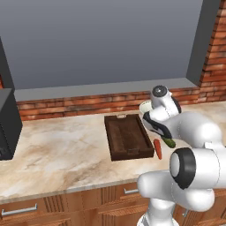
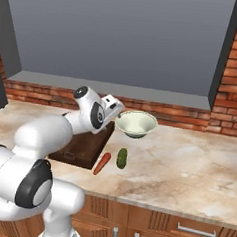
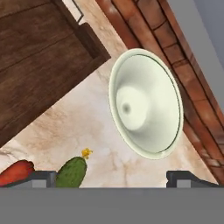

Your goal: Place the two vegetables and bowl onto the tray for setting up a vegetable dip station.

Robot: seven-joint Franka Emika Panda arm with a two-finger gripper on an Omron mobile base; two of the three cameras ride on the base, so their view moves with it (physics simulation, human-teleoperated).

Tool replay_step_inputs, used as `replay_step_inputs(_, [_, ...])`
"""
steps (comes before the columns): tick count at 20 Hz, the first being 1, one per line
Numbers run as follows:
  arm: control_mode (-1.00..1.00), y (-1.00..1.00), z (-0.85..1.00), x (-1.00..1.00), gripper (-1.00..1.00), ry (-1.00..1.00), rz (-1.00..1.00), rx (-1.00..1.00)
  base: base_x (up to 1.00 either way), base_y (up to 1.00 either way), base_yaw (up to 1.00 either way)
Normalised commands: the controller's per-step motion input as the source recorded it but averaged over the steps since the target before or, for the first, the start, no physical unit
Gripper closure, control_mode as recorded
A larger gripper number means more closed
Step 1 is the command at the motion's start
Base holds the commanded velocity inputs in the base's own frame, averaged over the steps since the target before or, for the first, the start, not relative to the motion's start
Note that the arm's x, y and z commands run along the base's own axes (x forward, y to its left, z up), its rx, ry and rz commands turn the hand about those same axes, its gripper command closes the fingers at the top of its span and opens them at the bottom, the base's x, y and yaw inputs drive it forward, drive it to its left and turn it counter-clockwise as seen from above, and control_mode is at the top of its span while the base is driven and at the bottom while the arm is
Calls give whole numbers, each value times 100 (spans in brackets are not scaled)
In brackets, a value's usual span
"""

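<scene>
The dark brown wooden tray (image 1: 127, 137) lies on the marble counter with nothing on it. Just right of it sit the small orange-red carrot (image 2: 102, 163) and the short dark green cucumber (image 2: 121, 158), side by side. The pale greenish-white bowl (image 2: 135, 123) stands upright behind them, near the brick wall. My gripper (image 3: 114, 179) hovers above the counter by the tray's far right corner, open and holding nothing. In the hand view the bowl (image 3: 146, 103) is ahead between the fingertips, while the cucumber (image 3: 72, 173) and carrot (image 3: 15, 172) sit beside the left fingertip (image 3: 43, 178).
A brick backsplash (image 2: 190, 118) and a grey window sill run behind the counter. A dark appliance (image 1: 8, 126) stands at the far left. Bare marble counter (image 2: 197, 166) stretches right of the bowl. Wooden drawers (image 1: 26, 209) sit below the front edge.
</scene>
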Motion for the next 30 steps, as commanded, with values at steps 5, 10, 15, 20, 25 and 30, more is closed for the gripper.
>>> replay_step_inputs(5, [-100, -14, -24, 10, -100, 0, 6, -8, 0, 0, 0])
replay_step_inputs(10, [-100, -2, -24, 13, -100, 0, 9, -5, 0, 0, 0])
replay_step_inputs(15, [-100, -1, -13, 19, -100, 0, 8, -2, 0, 0, 0])
replay_step_inputs(20, [-100, -5, -1, 23, -100, 0, 7, 0, 0, 0, 0])
replay_step_inputs(25, [-100, -4, 0, 20, -100, 0, 6, 0, 0, 0, 0])
replay_step_inputs(30, [-100, -1, -2, 18, -100, 0, 5, 0, 0, 0, 0])
